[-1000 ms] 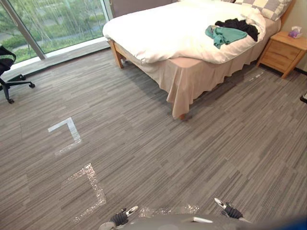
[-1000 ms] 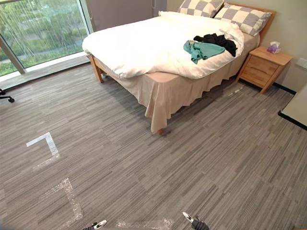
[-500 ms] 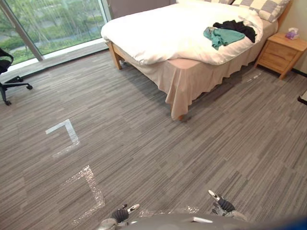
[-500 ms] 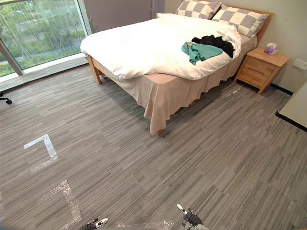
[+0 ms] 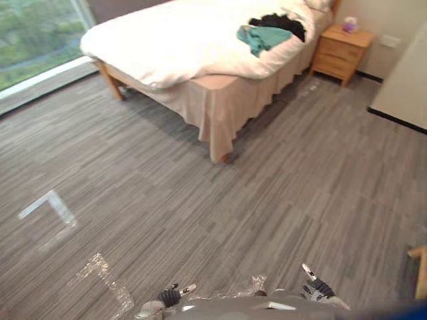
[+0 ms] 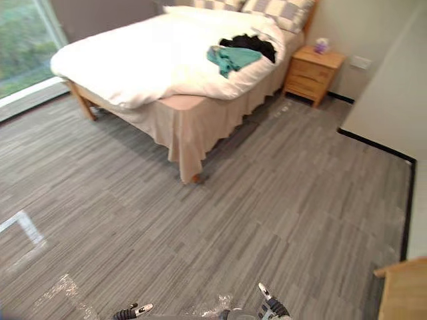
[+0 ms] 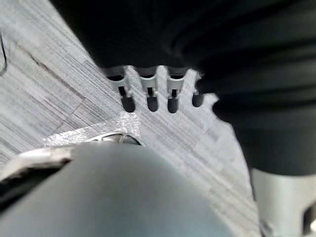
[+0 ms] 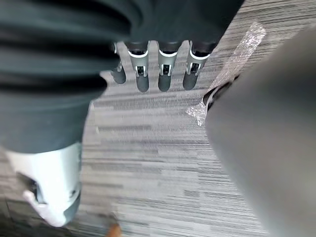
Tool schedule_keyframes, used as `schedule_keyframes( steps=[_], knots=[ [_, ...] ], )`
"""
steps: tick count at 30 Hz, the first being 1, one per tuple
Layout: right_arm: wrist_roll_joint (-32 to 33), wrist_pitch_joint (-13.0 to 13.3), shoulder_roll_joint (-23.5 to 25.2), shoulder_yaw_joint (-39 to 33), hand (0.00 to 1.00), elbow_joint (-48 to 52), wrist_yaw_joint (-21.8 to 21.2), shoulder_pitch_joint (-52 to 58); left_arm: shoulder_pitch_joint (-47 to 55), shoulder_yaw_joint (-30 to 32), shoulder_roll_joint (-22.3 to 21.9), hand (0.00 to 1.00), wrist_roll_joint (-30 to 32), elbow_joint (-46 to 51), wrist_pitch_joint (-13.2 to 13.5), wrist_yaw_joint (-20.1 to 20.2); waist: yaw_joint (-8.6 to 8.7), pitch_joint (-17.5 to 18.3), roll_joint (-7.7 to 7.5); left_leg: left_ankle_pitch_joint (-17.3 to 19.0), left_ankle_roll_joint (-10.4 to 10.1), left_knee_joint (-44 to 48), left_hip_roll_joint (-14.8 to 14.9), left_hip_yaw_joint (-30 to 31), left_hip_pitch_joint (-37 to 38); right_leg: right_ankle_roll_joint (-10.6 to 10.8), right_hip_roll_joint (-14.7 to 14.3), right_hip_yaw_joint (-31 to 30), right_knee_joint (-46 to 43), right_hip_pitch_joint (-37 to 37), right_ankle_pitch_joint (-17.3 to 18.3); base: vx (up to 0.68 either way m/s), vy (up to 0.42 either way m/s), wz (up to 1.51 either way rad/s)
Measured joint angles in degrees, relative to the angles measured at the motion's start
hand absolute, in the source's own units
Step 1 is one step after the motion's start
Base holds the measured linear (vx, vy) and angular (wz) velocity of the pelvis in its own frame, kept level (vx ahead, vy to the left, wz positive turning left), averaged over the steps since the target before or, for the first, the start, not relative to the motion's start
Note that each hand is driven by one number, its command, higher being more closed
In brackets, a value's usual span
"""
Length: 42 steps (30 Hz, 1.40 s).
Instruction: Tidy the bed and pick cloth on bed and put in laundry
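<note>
A bedroom: a wide bed point(image 6: 181, 123) with a white duvet point(image 6: 133, 60) and checked pillows point(image 6: 283, 10) stands on grey striped carpet point(image 6: 267, 200). A wooden nightstand point(image 6: 308, 77) carrying a tissue box point(image 6: 321, 45) stands just beside its head, with a big window point(image 6: 20, 47) on the other side of the bed.

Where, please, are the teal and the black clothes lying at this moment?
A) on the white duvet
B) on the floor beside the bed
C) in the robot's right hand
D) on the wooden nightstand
A: the teal cloth and the black cloth lie together on top of the white duvet.
</note>
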<state>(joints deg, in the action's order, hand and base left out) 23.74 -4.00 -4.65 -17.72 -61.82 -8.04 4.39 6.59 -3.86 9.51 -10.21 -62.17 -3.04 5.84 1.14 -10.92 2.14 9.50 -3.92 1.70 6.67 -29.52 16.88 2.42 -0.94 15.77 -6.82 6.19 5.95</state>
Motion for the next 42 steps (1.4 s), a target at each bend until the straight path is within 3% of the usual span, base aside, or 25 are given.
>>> schedule_keyframes(
  steps=[1, 4, 5, 7, 9, 10, 11, 12, 15, 18, 19, 20, 21, 22, 23, 24, 27, 29, 30, 31, 33, 34, 37, 40, 42],
  knots=[
    [-0.3, 0.0, 0.0, 0.0, 0.0, 0.1, -0.2, 0.0, 0.0, 0.1, 0.1, 0.0, 0.3, 0.0, 0.0, 0.0, 0.04, -0.1, 0.15, 0.5, 0.0, 0.8, 0.3, -0.2, -0.1, 0.1, 0.0, 0.7, -0.1, 0.1, 0.5, 0.0, -0.085, -0.34],
    [-1.6, 0.0, -0.1, 0.7, 0.0, 0.3, -0.3, 0.2, -0.2, 1.8, -0.2, 0.0, 0.7, 0.0, 0.1, -1.1, 0.39, 0.3, -0.14, 5.7, -1.2, 8.8, 3.0, -1.3, -2.6, -3.0, -0.3, 3.0, -1.2, -0.1, 3.8, 0.02, -0.125, -0.21],
    [-2.3, -0.1, -0.3, 0.9, 0.0, 0.6, -0.5, 0.2, 0.4, 1.8, -0.3, 0.0, 0.5, 0.0, 0.1, -1.4, 0.79, 0.6, 0.18, 7.3, -2.6, 14.1, 4.6, -1.2, -4.4, -4.8, -0.4, 3.3, -1.4, -0.4, 5.1, 0.11, -0.128, -0.16],
    [-5.7, -0.1, -0.8, 1.0, 0.0, 0.7, -0.9, 0.1, 0.9, 2.0, -0.7, 0.0, -0.5, 0.2, 0.7, -1.3, 0.98, 1.0, 0.59, 7.2, -2.6, 26.4, 7.9, -1.0, -9.7, -5.8, -0.1, 3.3, -1.4, -0.6, 5.6, 0.11, -0.093, -0.35],
    [-8.0, 0.0, -2.8, 1.5, 0.0, 0.8, -2.0, 0.1, 1.4, 3.4, -2.5, 0.0, -1.7, 0.3, 1.8, -1.1, 1.01, 1.8, 3.19, 5.3, 0.2, 37.9, 11.7, 0.4, -14.8, -6.3, -0.7, 3.0, -1.4, -0.5, 6.3, 0.18, -0.029, -0.37],
    [-9.1, 0.0, -4.3, 2.7, 0.0, 0.7, -3.0, 0.1, 1.5, 3.7, -3.8, 0.0, -2.6, 0.6, 2.5, -0.9, 1.35, 1.9, 4.95, 3.0, 2.1, 44.2, 13.5, 1.7, -17.3, -6.4, -1.2, 2.2, -1.3, 0.0, 6.6, 0.24, -0.002, -0.32],
    [-10.2, 0.0, -5.5, 4.2, 0.0, 0.5, -3.2, 0.4, 1.6, 4.1, -4.2, 0.0, -3.5, 0.6, 2.9, -0.8, 1.4, 1.7, 5.76, -0.1, 3.0, 49.1, 14.4, 3.7, -19.4, -6.4, -1.5, 1.1, -1.2, 0.5, 6.4, 0.38, 0.037, -0.64],
    [-12.0, -0.1, -6.6, 6.3, 0.0, -0.2, -3.3, -0.1, 1.8, 4.4, -4.4, 0.0, -5.3, 0.6, 3.6, -0.5, 0.78, 1.8, 6.22, -2.1, 1.5, 54.7, 12.6, 8.6, -23.5, -6.8, -0.8, -1.3, -1.0, 2.2, 6.3, 0.32, 0.053, -0.7],
    [-14.0, -0.1, -6.4, 8.2, 0.0, -1.6, -3.7, -2.3, 1.3, 4.6, -3.7, 0.0, -9.0, 0.7, 4.4, 1.2, -0.56, 1.3, 4.5, 4.8, 1.4, 48.2, 6.4, 11.7, -25.2, -6.6, 2.0, -6.1, 0.9, 4.8, 6.1, 0.35, 0.044, -0.87],
    [-13.9, 0.0, -4.9, 8.2, 0.0, -2.7, -4.2, -3.5, 1.3, 4.6, -2.4, 0.0, -13.5, 1.3, 5.8, 3.8, -1.23, 0.4, 1.61, 6.2, 2.1, 33.7, -0.8, 11.6, -27.2, -6.6, 5.7, -6.6, 1.1, 7.5, 6.1, 0.31, 0.073, -0.41],
    [-13.9, 0.0, -4.6, 8.3, 0.0, -2.7, -4.2, -3.7, 1.1, 4.6, -2.4, 0.0, -13.9, 1.5, 6.3, 4.4, -1.76, 0.3, 1.33, 4.8, 1.9, 28.0, -2.8, 11.7, -28.0, -6.6, 6.5, -6.4, 1.1, 8.2, 6.1, 0.37, 0.131, -0.36],
    [-13.9, 0.0, -4.3, 8.4, 0.0, -2.7, -4.3, -3.8, 1.2, 4.6, -2.4, 0.0, -13.8, 1.8, 6.9, 5.2, -2.38, 0.4, 1.44, 0.0, 2.3, 18.8, -4.7, 11.9, -28.4, -5.1, 7.0, -6.2, 1.1, 9.2, 6.2, 0.38, 0.172, -0.4],
    [-13.9, 0.1, -4.3, 8.6, 0.0, -2.8, -4.7, -3.3, 1.9, 4.5, -3.1, 0.0, -13.8, 2.2, 7.7, 5.6, -2.44, 0.6, 2.17, -6.7, 1.9, 9.4, -4.7, 12.2, -27.6, -2.2, 6.3, -5.9, 1.5, 10.4, 6.9, 0.33, 0.173, -0.38],
    [-13.9, 0.1, -4.4, 8.9, 0.0, -2.8, -4.9, -3.1, 2.3, 4.5, -3.8, 0.0, -13.8, 2.3, 8.1, 5.6, -2.48, 1.3, 3.2, -10.2, 1.8, 6.0, -3.7, 12.9, -27.6, -1.1, 5.3, -5.9, 2.0, 11.2, 7.5, 0.33, 0.226, -0.34],
    [-13.8, 0.2, -3.2, 9.0, 0.0, -2.9, -4.9, -3.1, 2.5, 5.6, -3.0, 0.0, -13.8, 2.0, 8.4, 6.1, -2.83, 1.6, 2.0, -13.7, 7.3, 6.7, -4.7, 12.0, -26.7, 1.1, 6.2, -5.7, 3.1, 13.2, 8.9, 0.29, 0.21, -0.12],
    [-13.9, 0.6, -2.2, 9.7, 0.0, -2.8, -5.3, -2.9, 1.7, 5.6, -2.0, 0.0, -13.5, 2.2, 8.9, 5.9, -2.97, 2.4, 0.14, -12.6, 7.2, 5.9, -6.6, 11.6, -26.5, 1.7, 7.9, -4.6, 3.4, 13.2, 8.5, 0.27, 0.201, -0.04],
    [-14.0, 0.7, -1.0, 9.8, 0.0, -2.7, -4.7, -2.9, 0.2, 4.6, -1.6, 0.0, -13.3, 2.2, 9.8, 5.4, -3.86, 2.3, -0.87, -10.2, 8.7, 4.5, -9.5, 11.2, -24.6, 4.0, 10.5, -4.1, 1.6, 13.1, 6.4, 0.25, 0.203, 0.0],
    [-15.0, 0.7, -0.9, 9.6, 0.0, -2.6, -3.1, -2.9, 0.3, 3.8, -2.0, 0.0, -12.1, 2.2, 10.0, 5.0, -3.83, 2.8, -0.35, -9.6, 9.3, 2.6, -10.7, 11.2, -22.7, 4.9, 11.9, -4.8, -4.9, 10.7, 5.9, 0.22, 0.188, 0.02],
    [-15.0, 0.7, -1.0, 9.3, 0.0, -2.4, -2.4, -3.0, 0.4, 3.5, -2.2, 0.0, -11.1, 2.3, 10.2, 4.7, -3.85, 2.9, -0.06, -9.1, 9.5, 0.9, -11.1, 11.2, -20.6, 5.6, 13.2, -5.6, -14.8, 6.8, 5.6, 0.26, 0.211, -0.05],
    [-14.9, 1.2, -1.1, 8.8, 0.0, -1.6, -1.3, -2.9, 0.6, 2.5, -1.8, 0.0, -10.6, 2.3, 10.6, 4.2, -3.78, 2.8, -0.32, -8.7, 9.4, -0.8, -11.7, 11.1, -17.5, 7.5, 15.2, -5.8, -27.6, 2.1, 3.0, 0.26, 0.198, -0.05],
    [-14.9, 1.7, -0.9, 8.5, 0.0, -0.4, -0.3, -2.9, 0.8, 1.4, -1.2, 0.0, -10.4, 2.3, 10.8, 3.6, -3.58, 2.5, -0.77, -7.8, 9.1, -1.7, -11.9, 11.1, -14.2, 6.7, 17.6, -5.5, -38.9, -1.8, 1.2, 0.18, 0.091, -0.05],
    [-14.9, 2.4, -0.9, 8.0, 0.0, 0.4, 0.1, -2.9, 0.8, -0.5, -0.6, 0.0, -10.4, 2.3, 10.8, 2.8, -3.45, 2.2, -0.58, -6.3, 8.3, -1.8, -11.9, 11.2, -10.7, 5.2, 20.3, -2.3, -47.8, -4.9, 3.5, 0.19, 0.065, -0.01],
    [-13.3, 3.3, -0.7, 8.0, 0.0, 0.8, 0.5, -3.5, -0.4, -2.6, 0.1, 0.0, -10.5, 2.3, 10.2, 2.4, -2.82, 2.4, -0.98, -4.6, 7.9, -2.6, -11.0, 11.8, -6.6, 4.8, 21.3, 2.9, -47.3, -8.9, 8.0, 0.24, 0.004, 0.08],
    [-10.2, 4.3, -0.3, 8.0, 0.0, 0.8, 0.3, -4.5, -1.9, -3.0, -0.1, 0.0, -10.6, 2.4, 8.3, 2.3, -1.67, 1.9, -0.47, -3.3, 6.2, -1.5, -8.3, 13.0, -6.1, 4.6, 17.9, 7.6, -33.5, -11.7, 9.7, 0.29, -0.139, 0.23],
    [-9.5, 4.5, 0.4, 8.0, 0.0, 0.8, 0.2, -4.5, -2.9, -3.1, -0.1, 0.0, -10.6, 2.3, 7.2, 2.4, -1.61, 1.5, -1.24, -2.8, 5.1, -0.1, -7.0, 14.0, -5.4, 3.8, 15.3, 9.0, -20.9, -11.8, 7.8, 0.29, -0.187, 0.25]
  ],
)
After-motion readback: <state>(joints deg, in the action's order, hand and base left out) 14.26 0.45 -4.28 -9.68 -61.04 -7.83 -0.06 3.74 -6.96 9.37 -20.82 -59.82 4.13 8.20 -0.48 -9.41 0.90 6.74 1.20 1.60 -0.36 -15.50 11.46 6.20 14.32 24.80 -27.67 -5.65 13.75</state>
